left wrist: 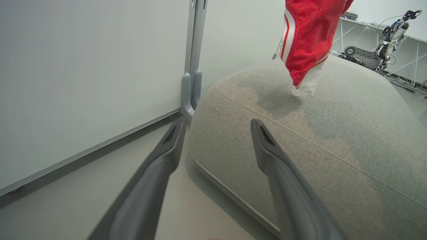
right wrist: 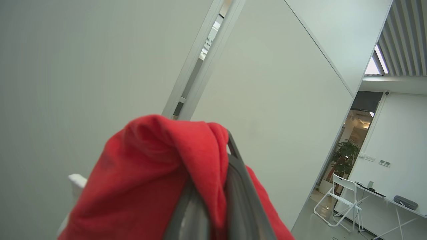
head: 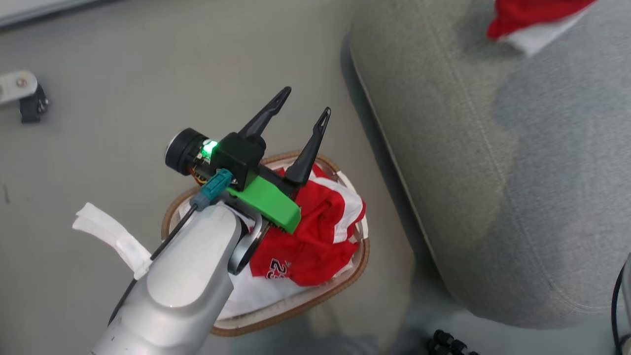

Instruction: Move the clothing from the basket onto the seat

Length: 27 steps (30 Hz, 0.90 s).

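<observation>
Dangling clothing (left wrist: 302,40), long axis vertical

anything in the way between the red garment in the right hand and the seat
Nothing visible. The red garment hangs from the shut right hand directly over the seat, its white hem low above the grey cushion with nothing in between.

Silver forearm (head: 187,276), green bracket (head: 268,199), teal connector (head: 217,185), dark 2-fingered claw (head: 306,100)
</observation>
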Tool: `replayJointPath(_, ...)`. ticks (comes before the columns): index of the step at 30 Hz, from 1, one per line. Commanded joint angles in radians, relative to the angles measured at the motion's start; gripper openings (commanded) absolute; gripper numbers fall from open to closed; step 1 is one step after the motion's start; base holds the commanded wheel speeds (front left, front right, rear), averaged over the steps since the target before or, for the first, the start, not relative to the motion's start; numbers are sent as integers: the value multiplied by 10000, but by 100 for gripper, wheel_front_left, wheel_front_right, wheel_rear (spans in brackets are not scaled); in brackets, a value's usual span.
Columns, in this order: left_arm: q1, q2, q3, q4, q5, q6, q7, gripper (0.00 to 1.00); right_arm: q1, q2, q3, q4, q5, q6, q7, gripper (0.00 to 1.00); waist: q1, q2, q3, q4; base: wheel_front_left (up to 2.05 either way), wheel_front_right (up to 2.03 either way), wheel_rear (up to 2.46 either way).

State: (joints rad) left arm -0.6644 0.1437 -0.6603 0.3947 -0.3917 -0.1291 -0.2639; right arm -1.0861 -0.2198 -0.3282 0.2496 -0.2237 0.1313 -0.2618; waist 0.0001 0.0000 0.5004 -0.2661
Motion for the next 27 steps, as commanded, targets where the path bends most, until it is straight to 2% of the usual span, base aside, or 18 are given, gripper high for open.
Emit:
replayJointPath(1, -228, 76, -1, -36, 108, -29, -9, 100, -267, -97, -167, 177, -80, -10, -51, 0, -1, 0, 1240, 645, 0, 0, 0)
replayJointPath(5, -414, 5, -50, -70, 89, -29, -9, 100, -514, -399, -740, 796, -370, -10, -49, 0, -1, 0, 1580, 845, 0, 0, 0)
replayJointPath(11, -390, 45, 30, -111, 189, -29, -9, 100, 370, -467, -1773, 1955, -927, -12, -51, 0, -1, 0, 1922, 1061, 0, 0, 0)
replayJointPath(20, -119, 211, 421, -155, 193, -29, -9, 100, 2040, 396, -2636, 2424, -1137, -12, -49, 0, -1, 0, 2029, 1033, 0, 0, 0)
replayJointPath(21, -82, 224, 460, -156, 200, -29, -9, 100, 2187, 477, -2638, 2385, -1151, -12, -49, 13, -1, 0, 2015, 1011, 0, 0, 0)
replayJointPath(23, -22, 250, 552, -140, 202, -29, -9, 100, 2406, 657, -2641, 2415, -1108, -10, -49, 45, -1, 0, 1965, 963, 0, 0, 0)
replayJointPath(24, -1, 262, 603, -131, 204, -29, -9, 100, 2487, 722, -2637, 2435, -1073, -10, -49, 91, -1, 0, 1933, 946, 0, 0, 0)
replayJointPath(25, 28, 269, 660, -119, 202, -29, -9, 100, 2612, 761, -2598, 2467, -1054, -10, -49, 100, -1, 0, 1872, 923, 0, 0, 0)
replayJointPath(27, 119, 271, 728, -104, 172, -29, -9, 100, 2823, 832, -2528, 2442, -1020, -12, -49, 100, -1, 0, 1749, 897, 0, 0, 0)
